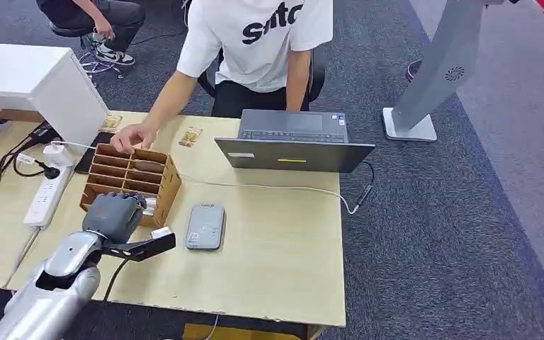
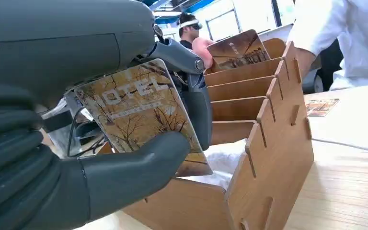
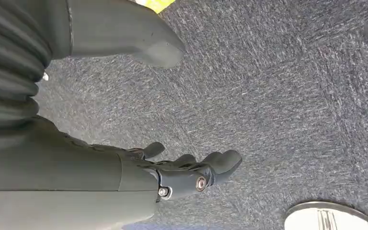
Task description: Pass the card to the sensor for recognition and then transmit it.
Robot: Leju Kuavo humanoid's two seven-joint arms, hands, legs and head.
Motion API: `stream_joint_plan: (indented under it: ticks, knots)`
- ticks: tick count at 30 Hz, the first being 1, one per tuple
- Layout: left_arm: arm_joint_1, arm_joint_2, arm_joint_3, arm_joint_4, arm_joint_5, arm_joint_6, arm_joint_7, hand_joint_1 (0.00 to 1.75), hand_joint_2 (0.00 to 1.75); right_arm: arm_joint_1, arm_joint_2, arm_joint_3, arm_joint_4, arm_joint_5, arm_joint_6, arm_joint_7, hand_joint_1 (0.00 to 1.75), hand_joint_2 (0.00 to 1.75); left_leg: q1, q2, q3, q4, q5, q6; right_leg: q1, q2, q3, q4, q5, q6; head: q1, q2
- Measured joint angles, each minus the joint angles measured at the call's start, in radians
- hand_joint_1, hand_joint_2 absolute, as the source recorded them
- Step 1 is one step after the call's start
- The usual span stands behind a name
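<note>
Card (image 2: pixel 139 112) printed with trees and the word HOTEL, pinched between thumb and darker fingers of the left robot hand (image 1: pixel 113 214). Held just at the near end of the wooden slotted rack (image 1: pixel 131 180), above the table (image 1: pixel 276 248); in the left wrist view, tilted, with its lower corner close over the rack's front wall. Grey sensor pad (image 1: pixel 205 226) flat on the table just to the right of that robot hand, apart from the rack. Right robot hand (image 3: pixel 182 167) hanging over dark blue carpet (image 3: pixel 278 96), holding nothing, thumb and fingers well apart, fingers slightly curled.

Person's hand (image 1: pixel 129 137) resting at the far end of the rack, on its top edge; white T-shirt (image 1: pixel 258 39) behind an open laptop (image 1: pixel 294 142). Another card (image 2: pixel 237 48) standing in a far slot of the rack, seen from the left wrist. Two loose cards (image 1: pixel 191 136) lying flat on the table beyond the rack. White power strip (image 1: pixel 46 195) with plugged cables at the left edge of the table. Thin white cable (image 1: pixel 283 188) running across the table in front of the laptop.
</note>
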Motion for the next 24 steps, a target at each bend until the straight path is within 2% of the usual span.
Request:
stream_joint_plan:
  ticks: [5,14,20,24]
  knots:
    - [0.001,-0.002,0.003,0.000,-0.013,0.012,0.003,1.75,1.75,0.000,0.000,0.000,0.000,0.001,0.000,0.001,0.00,1.75,0.000,0.000,0.000,0.000,0.000,0.000,0.000,0.000,0.000,0.000,0.000,0.000,0.000,0.000]
    - [0.018,-0.020,0.041,-0.041,-0.079,0.089,0.051,1.75,1.75,0.000,0.003,0.000,0.000,0.008,0.000,-0.003,0.00,1.75,0.000,-0.001,0.000,0.000,0.000,0.000,0.000,-0.001,0.000,0.000,0.000,0.000,0.000,0.000]
    - [0.004,-0.026,0.145,-0.131,-0.055,0.126,0.061,1.75,1.75,0.001,0.003,0.000,0.000,0.015,0.003,-0.010,0.00,1.75,0.000,-0.001,0.000,0.000,0.000,0.000,0.000,0.000,0.000,0.000,0.000,0.000,0.000,0.000]
    - [-0.019,-0.028,0.225,-0.174,-0.043,0.138,0.046,1.75,1.75,0.001,0.003,0.000,0.000,0.021,0.004,-0.009,0.00,1.75,0.000,-0.001,0.000,0.000,0.000,0.000,0.000,0.000,0.000,0.000,0.000,0.000,0.000,0.000]
